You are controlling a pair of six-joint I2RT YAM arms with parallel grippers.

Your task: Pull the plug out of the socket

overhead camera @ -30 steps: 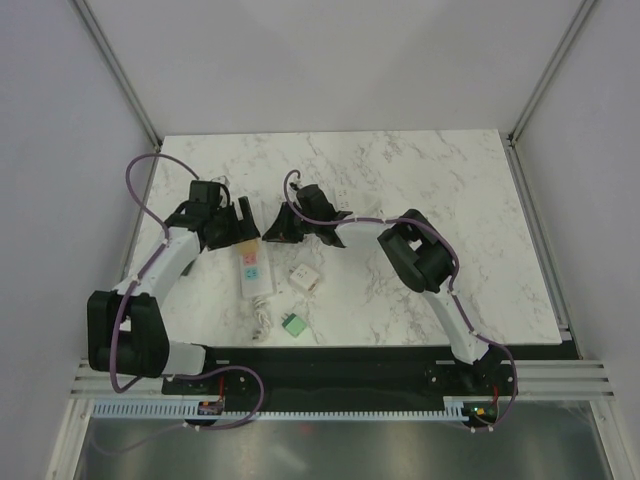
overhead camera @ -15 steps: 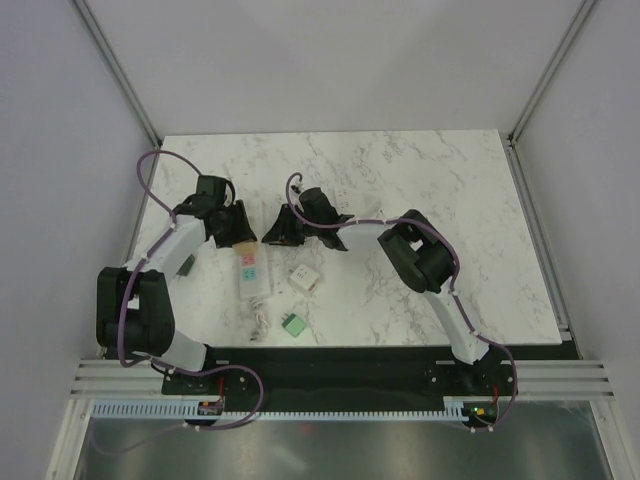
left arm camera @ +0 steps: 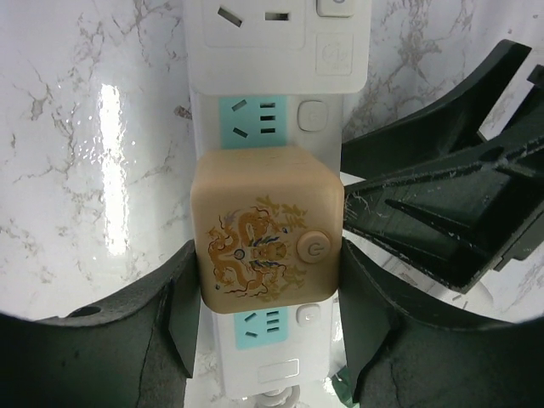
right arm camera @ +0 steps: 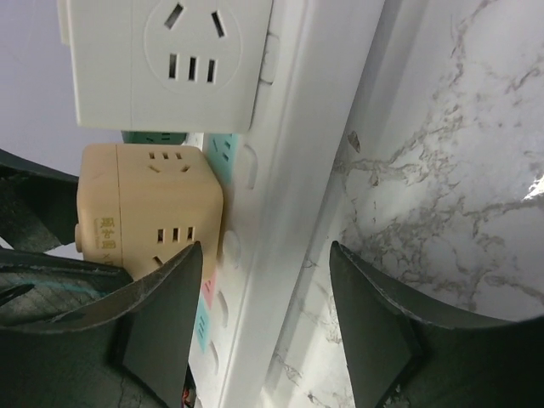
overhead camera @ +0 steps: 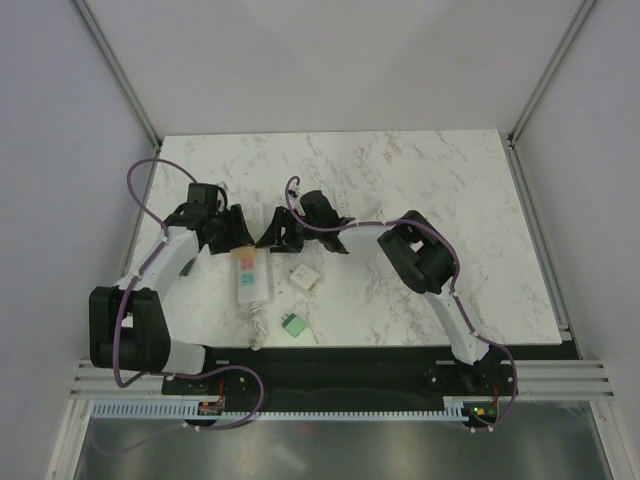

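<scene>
**Tan cube plug on a light strip: expect the whole thing to come up**

Closest to the arm bases, the socket (overhead camera: 252,288) is laid lengthwise on the marble table (overhead camera: 450,220). It's a long narrow white strip with coloured outlet faces (pink and blue can be made out). It's judged to be light, slick plastic, so it would probably get dragged up with the plug unless it's pinned flat by its long edges.

Further along the strip the plug (left arm camera: 268,246) is seated. It's a tan rounded cube with a gold dragon print and a round button on top, and more outlets on its side. It's reckoned rigid, smooth and a stiff fit. It's best taken low on two opposite flat sides and pulled straight off.

The left gripper (left arm camera: 269,293) is seen closed against those two sides. The right gripper (right arm camera: 266,255) is spread wide across the strip beside the plug, with nothing clamped.
</scene>
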